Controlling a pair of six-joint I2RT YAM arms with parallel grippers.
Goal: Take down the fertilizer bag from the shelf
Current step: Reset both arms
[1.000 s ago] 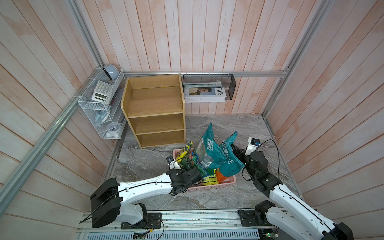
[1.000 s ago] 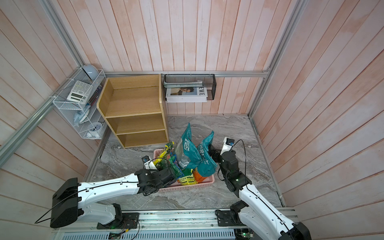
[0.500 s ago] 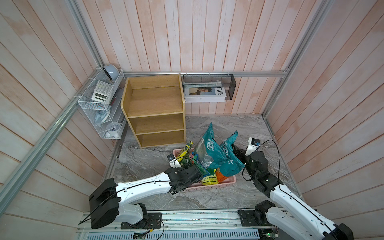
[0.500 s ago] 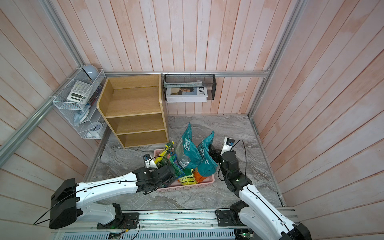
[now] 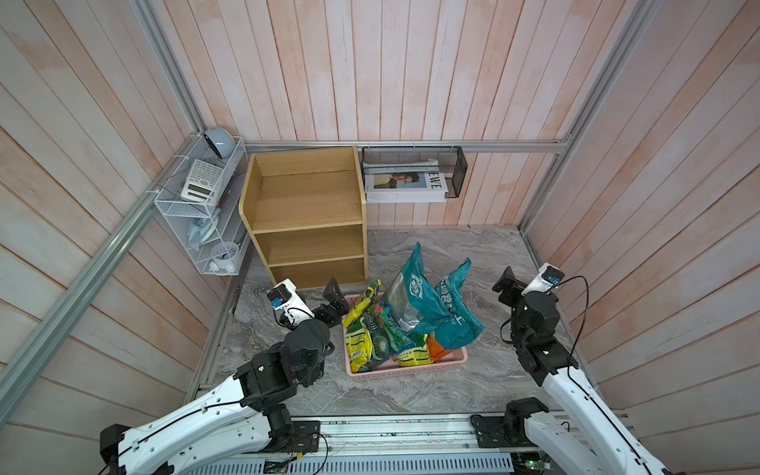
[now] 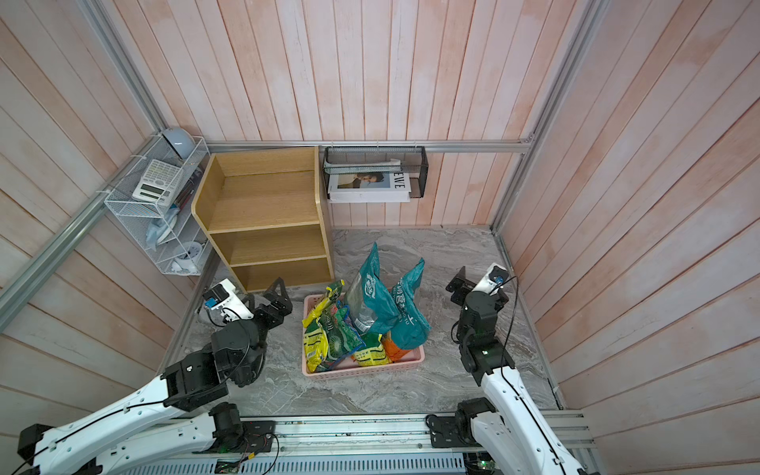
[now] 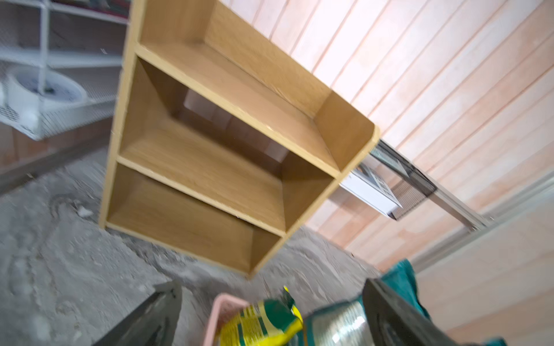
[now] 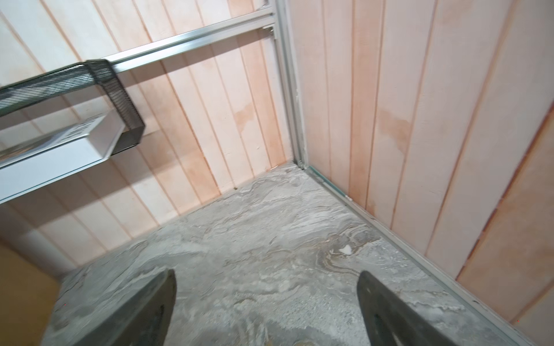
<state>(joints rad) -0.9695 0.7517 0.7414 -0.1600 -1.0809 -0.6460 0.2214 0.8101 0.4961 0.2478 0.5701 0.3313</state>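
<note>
The tan wooden shelf (image 5: 306, 214) (image 6: 263, 214) (image 7: 215, 167) stands at the back left, and all three tiers are bare. Several fertilizer bags stand packed in a pink basket (image 5: 407, 368) (image 6: 362, 366) on the floor. Among them are a yellow-and-green bag (image 5: 358, 349) (image 6: 314, 341) (image 7: 260, 325) and two tall teal ones (image 5: 415, 296). My left gripper (image 5: 335, 302) (image 6: 281, 298) (image 7: 271, 284) is open just left of the basket and holds nothing. My right gripper (image 5: 506, 283) (image 6: 458, 286) (image 8: 266, 274) is open over bare floor to the right of the bags.
A white wire rack (image 5: 205, 214) with a calculator hangs on the left wall beside the shelf. A black mesh basket (image 5: 413, 172) holding a magazine hangs on the back wall. Marbled grey floor (image 5: 411, 246) lies between the shelf, the basket and the side walls.
My left gripper has opened and drawn back left out of the basket, leaving the bags there. My right gripper has pulled a little to the right, away from the teal bag.
</note>
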